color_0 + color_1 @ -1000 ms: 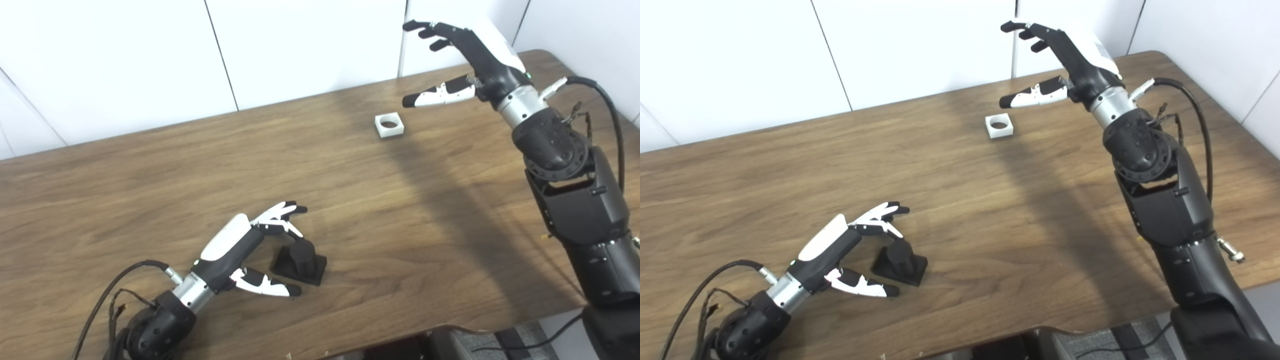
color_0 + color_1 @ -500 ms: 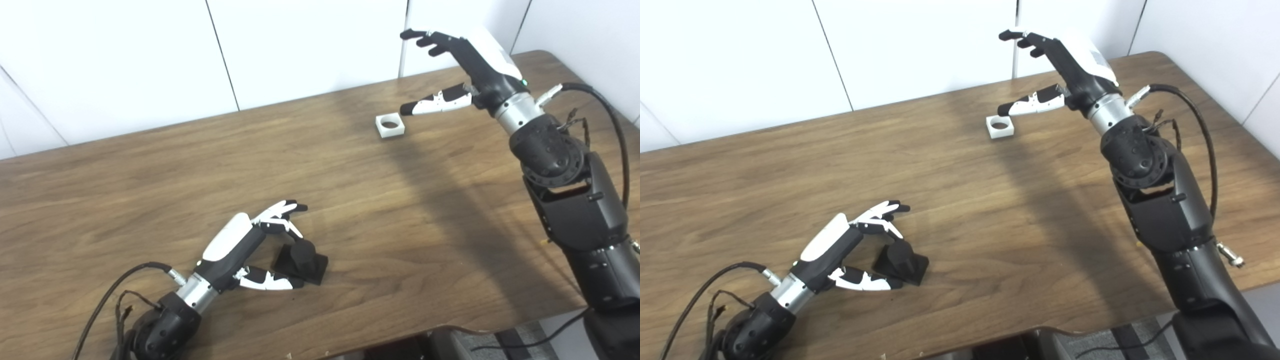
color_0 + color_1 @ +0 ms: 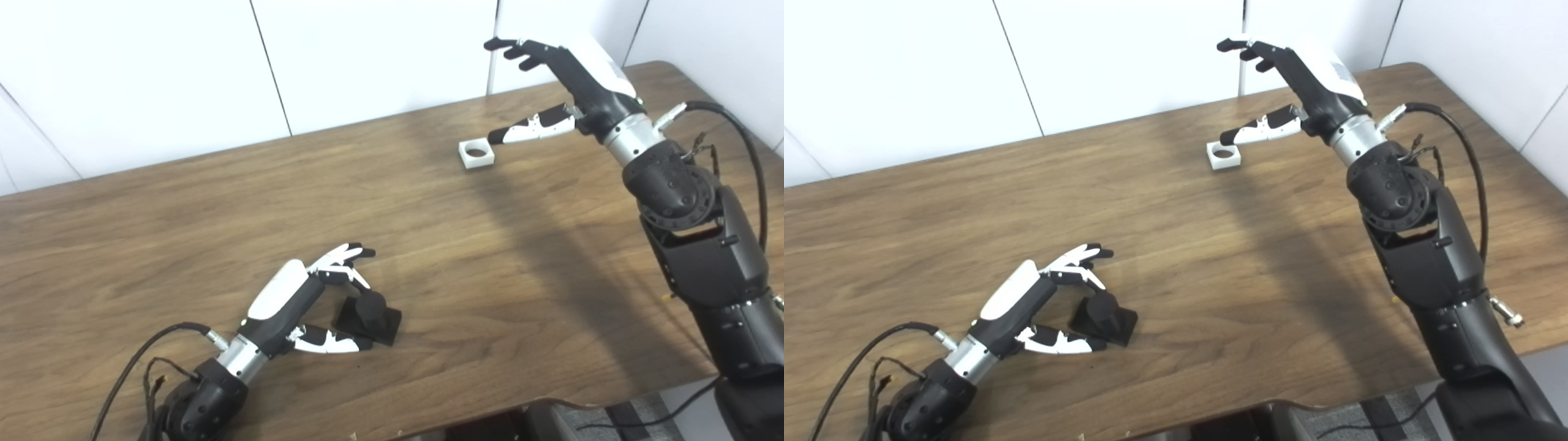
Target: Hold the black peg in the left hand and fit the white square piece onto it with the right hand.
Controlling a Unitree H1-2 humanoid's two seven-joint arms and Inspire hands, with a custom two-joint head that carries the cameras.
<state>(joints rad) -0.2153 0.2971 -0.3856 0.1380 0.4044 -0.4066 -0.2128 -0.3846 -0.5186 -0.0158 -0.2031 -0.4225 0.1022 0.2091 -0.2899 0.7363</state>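
Note:
The black peg (image 3: 369, 314), a short cylinder on a square black base, stands on the wooden table (image 3: 184, 202) near its front. My left hand (image 3: 306, 297) is open around it, fingers above its far side and thumb along its near side, not closed on it. The white square piece (image 3: 476, 153) with a round hole lies flat at the table's far right. My right hand (image 3: 554, 79) hovers open just right of and above it, thumb tip close to its right edge, fingers spread high over it.
White wall panels (image 3: 367, 55) run behind the table's far edge. The right arm (image 3: 704, 245) stretches over the table's right side. Cables (image 3: 141, 367) trail from the left wrist by the front edge.
My right hand has come down and leftward toward the white square piece. My left hand's thumb has drawn in closer to the black peg's base.

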